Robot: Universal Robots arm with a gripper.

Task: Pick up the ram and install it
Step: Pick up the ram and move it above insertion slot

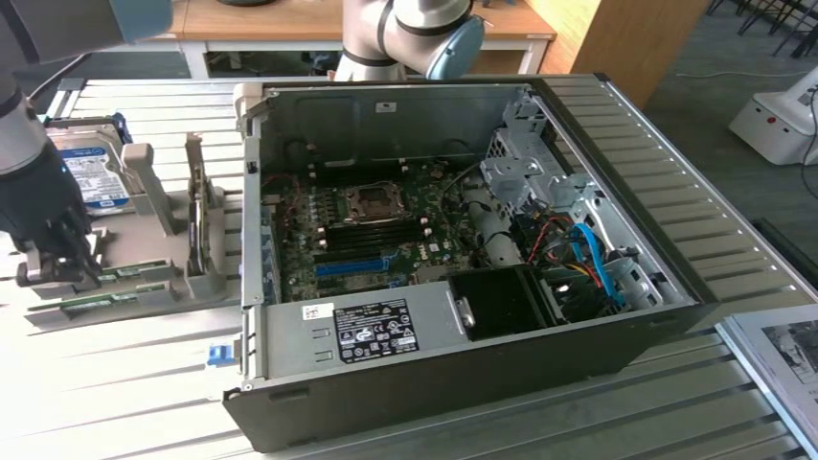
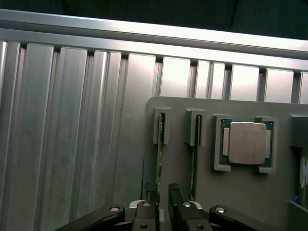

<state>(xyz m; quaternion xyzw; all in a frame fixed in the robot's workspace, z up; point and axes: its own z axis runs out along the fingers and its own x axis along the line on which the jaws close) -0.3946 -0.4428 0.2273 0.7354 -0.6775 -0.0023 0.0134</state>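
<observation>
Gripper (image 1: 57, 278) (image 2: 162, 190): low over grey holder tray (image 2: 240, 197) at the exterior view's left, fingers apart, one on either side of the ram (image 2: 159, 159).
The ram: on edge in its tray slot, not lifted.
Second memory stick (image 2: 194, 163): in the neighbouring slot.
Processor chip (image 2: 247, 143): seated in the same tray, beyond the second stick.
Hard drive (image 1: 96, 172): at the far end of the tray.
Open computer case (image 1: 614, 316): motherboard (image 1: 371, 230) exposed, on the slatted aluminium table (image 2: 72, 134).

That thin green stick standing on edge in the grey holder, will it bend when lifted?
Probably stiff: the ram stands straight on edge in its grey holder. Likely light, being so thin. Possibly fragile: it looks like a bare board, so the pincer over it should squeeze gently.
</observation>
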